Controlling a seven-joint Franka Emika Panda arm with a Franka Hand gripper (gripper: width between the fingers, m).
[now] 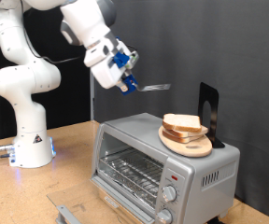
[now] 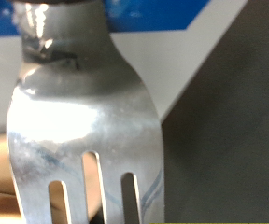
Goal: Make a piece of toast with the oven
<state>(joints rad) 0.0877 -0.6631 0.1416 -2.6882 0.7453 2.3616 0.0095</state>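
A stack of pale bread slices lies on a round wooden plate [image 1: 187,144] on top of the silver oven [image 1: 205,168]. The oven's door [image 1: 77,209] hangs open at the front, showing the wire rack [image 1: 130,174]. My gripper [image 1: 129,85] hovers above the oven, to the exterior view's left of the bread, shut on a metal fork [image 1: 154,87] whose tines point toward the bread. The fork [image 2: 86,121] fills the wrist view, and the blue fingers show at its top.
A black upright holder [image 1: 207,112] stands on the oven top behind the plate. Two round knobs [image 1: 169,194] sit on the oven's front. The arm's white base [image 1: 30,145] stands on the wooden table [image 1: 22,191] at the exterior view's left.
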